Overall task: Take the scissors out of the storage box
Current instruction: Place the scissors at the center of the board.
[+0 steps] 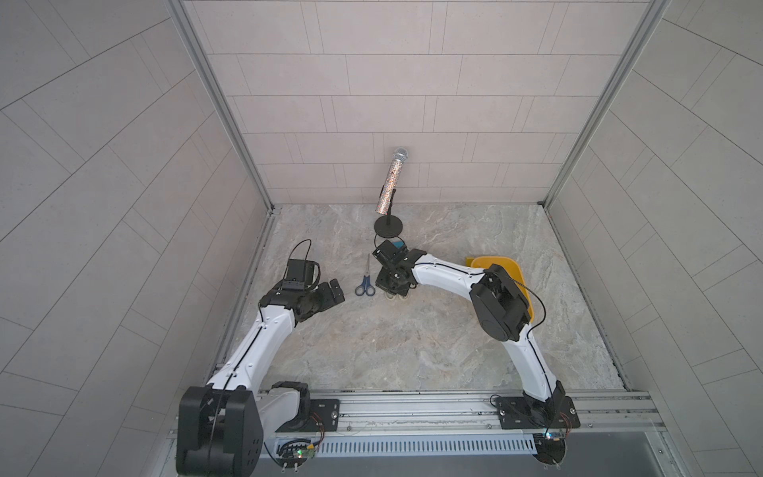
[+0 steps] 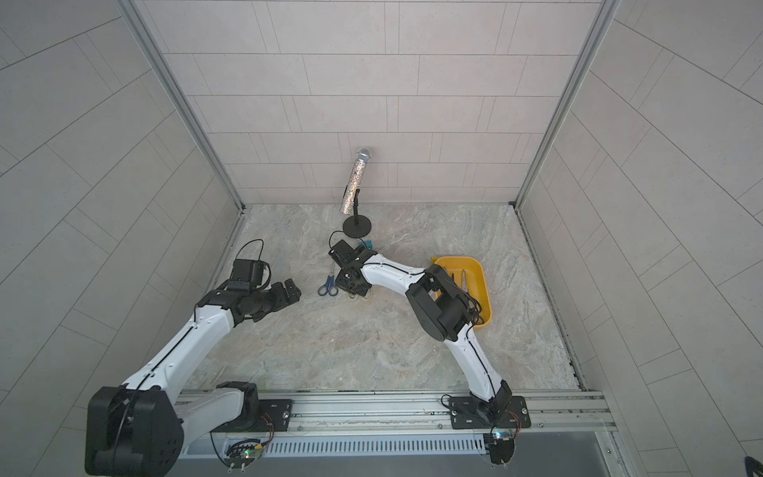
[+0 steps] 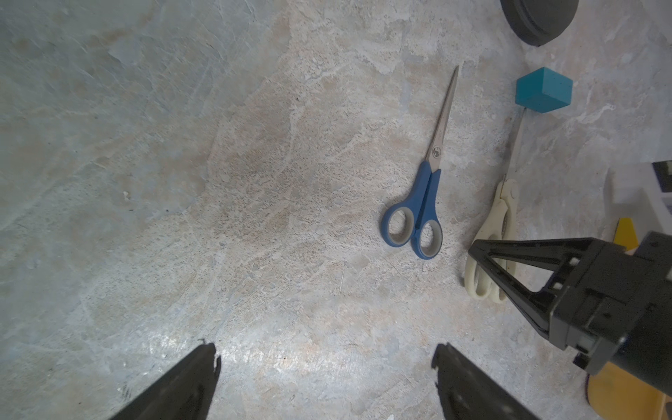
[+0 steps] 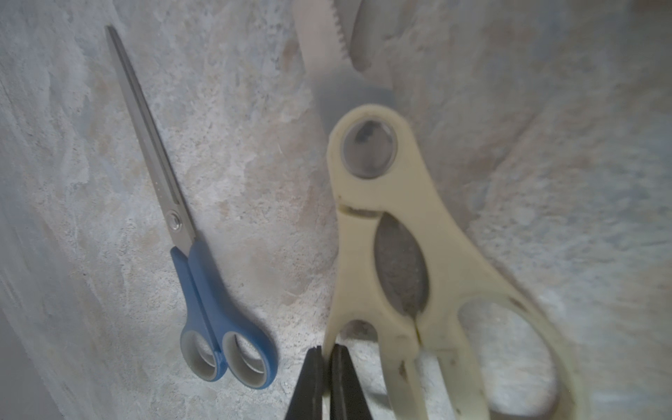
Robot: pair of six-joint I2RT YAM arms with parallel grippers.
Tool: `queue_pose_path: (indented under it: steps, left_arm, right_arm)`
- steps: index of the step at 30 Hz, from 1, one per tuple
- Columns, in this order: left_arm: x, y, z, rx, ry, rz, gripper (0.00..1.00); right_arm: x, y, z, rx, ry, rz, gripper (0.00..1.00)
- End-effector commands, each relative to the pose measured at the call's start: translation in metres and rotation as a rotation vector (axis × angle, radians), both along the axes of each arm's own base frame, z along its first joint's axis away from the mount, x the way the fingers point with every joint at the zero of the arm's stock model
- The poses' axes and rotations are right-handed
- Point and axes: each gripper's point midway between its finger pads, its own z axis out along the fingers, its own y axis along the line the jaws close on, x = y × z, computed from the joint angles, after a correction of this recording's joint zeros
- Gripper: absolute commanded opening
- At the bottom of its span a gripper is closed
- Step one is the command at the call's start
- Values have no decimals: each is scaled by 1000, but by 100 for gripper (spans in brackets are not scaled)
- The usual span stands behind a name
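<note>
A: Top views?
B: Blue pair [image 1: 365,281] lies out of the box [image 2: 475,264], which sits well apart from it with more scissors [image 2: 463,278] inside. Right arm [image 1: 446,272] bends down just beside the blue pair.
A: Left wrist?
B: Left gripper [image 3: 327,363] hovers near the blue pair, jaws apart. Cream pair [image 3: 498,218] is just beside the blue one.
A: Right wrist?
B: Right gripper [image 4: 329,363] is clamped on the cream pair's handle loop. Stiff, light, slick blades, I'd judge: hold the handles.

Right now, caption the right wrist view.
Shut right claw by the cream scissors, blue scissors alongside on the table.
</note>
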Motion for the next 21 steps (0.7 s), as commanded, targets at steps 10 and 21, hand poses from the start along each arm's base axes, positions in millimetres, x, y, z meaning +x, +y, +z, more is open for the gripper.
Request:
queue_pose_path:
  steps: [10,21]
  left_arm:
    - [-2,4,1,21,-7,1,100]
    - [-4,-3,-13,-9,60,-26,100]
  right_arm:
    - [5,-4,3,-64,-4,1,26]
    - [12,-39,87,-57,-162,121,34]
